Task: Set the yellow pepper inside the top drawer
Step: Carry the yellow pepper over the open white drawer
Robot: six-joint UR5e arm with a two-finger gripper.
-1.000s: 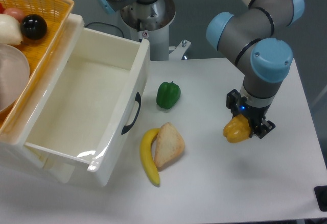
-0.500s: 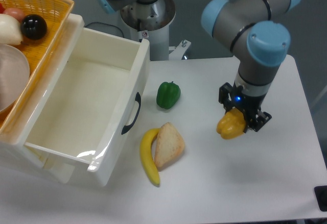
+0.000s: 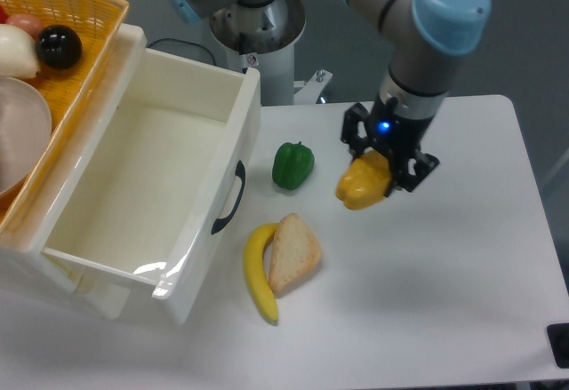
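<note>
— What had moved since the frame one second before?

— The black two-finger gripper had travelled to the left and toward the back of the white table, and it carried the small lumpy golden-yellow pepper with it. Earlier the pepper was near the right side of the table; now it hung just right of the glossy green bell pepper.

— What did that mean for the task?

— I judged that the transport step was in progress. The large deep white plastic drawer with the dark curved handle stood open, but the pepper was still well apart from it.

— And how was the arm posed?

— The wrist with the light-blue cap pointed down over the table. The fingers were closed on the yellow pepper, which appeared to be above the surface. The long yellow banana and the tan wedge of bread lay below, untouched.
</note>
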